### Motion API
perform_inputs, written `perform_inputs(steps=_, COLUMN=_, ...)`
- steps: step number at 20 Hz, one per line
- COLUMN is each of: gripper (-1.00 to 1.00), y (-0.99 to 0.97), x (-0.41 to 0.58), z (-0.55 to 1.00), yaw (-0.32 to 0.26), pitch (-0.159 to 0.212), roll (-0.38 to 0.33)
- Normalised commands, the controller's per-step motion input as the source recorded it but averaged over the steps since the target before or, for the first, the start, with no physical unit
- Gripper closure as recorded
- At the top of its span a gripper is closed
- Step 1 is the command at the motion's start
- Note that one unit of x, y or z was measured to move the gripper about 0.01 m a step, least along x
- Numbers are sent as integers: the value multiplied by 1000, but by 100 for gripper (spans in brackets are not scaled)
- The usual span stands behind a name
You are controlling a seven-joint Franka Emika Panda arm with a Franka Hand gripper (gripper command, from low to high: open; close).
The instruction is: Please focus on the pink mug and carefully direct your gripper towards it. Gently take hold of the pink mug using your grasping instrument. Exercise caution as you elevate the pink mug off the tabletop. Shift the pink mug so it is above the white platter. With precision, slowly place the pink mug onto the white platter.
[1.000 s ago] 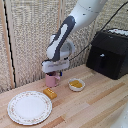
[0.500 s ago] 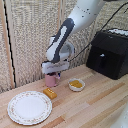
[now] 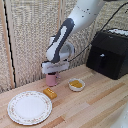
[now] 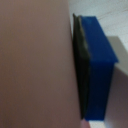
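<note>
The pink mug [image 3: 51, 79] stands upright on the wooden table, behind the white platter [image 3: 29, 107]. My gripper [image 3: 54, 71] is right on top of the mug, its white body covering the rim. In the wrist view the mug's pink wall [image 4: 35, 65] fills most of the picture and a blue finger with a dark pad [image 4: 97, 70] lies flat against it. The other finger is hidden. The mug's base looks to be on the table.
A small white bowl with yellow contents [image 3: 76, 84] sits to the exterior view's right of the mug. A small orange block [image 3: 49, 93] lies between mug and platter. A black appliance [image 3: 110, 52] stands at the back right, with a cable above it.
</note>
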Motion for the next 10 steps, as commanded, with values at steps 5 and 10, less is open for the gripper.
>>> perform_inputs(steps=5, gripper=100, y=-67, x=0, z=739, yaw=4, pitch=0, roll=42)
perform_inputs(steps=10, gripper=100, y=-29, x=-42, z=1000, yaw=20, pitch=18, roll=46)
